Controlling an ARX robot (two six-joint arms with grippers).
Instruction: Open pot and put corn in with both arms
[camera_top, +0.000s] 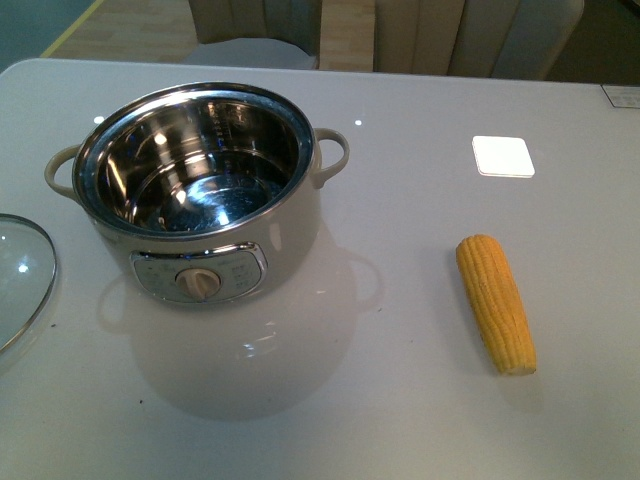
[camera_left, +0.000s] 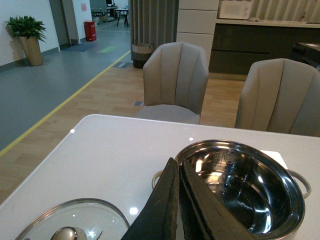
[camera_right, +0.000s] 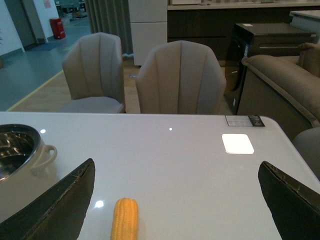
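Pot (camera_top: 295, 235) stands uncovered, left of centre on the white table (camera_top: 400, 400), steel inside showing, dial toward the camera. Glass lid (camera_top: 20, 275) lies flat just left of the pot, apart from it. Corn (camera_top: 495, 300) lies well right of the pot. Left gripper (camera_left: 177, 165) is pinched together, holding nothing, well above the table. Right gripper (camera_right: 175, 170) is spread wide, with the corn's end between its fingers' line. White square (camera_top: 503, 156) sits beyond the corn; pad or light reflection, unclear.

The left gripper (camera_left: 177, 161) has two matt black fingers (camera_left: 162, 210): long flat blades tapering to narrow tips, faintly grainy, with slightly worn edges. The right gripper (camera_right: 176, 164) has black wedge-shaped fingers (camera_right: 57, 202) with pointed tips and pale scuffing along the inner edges.
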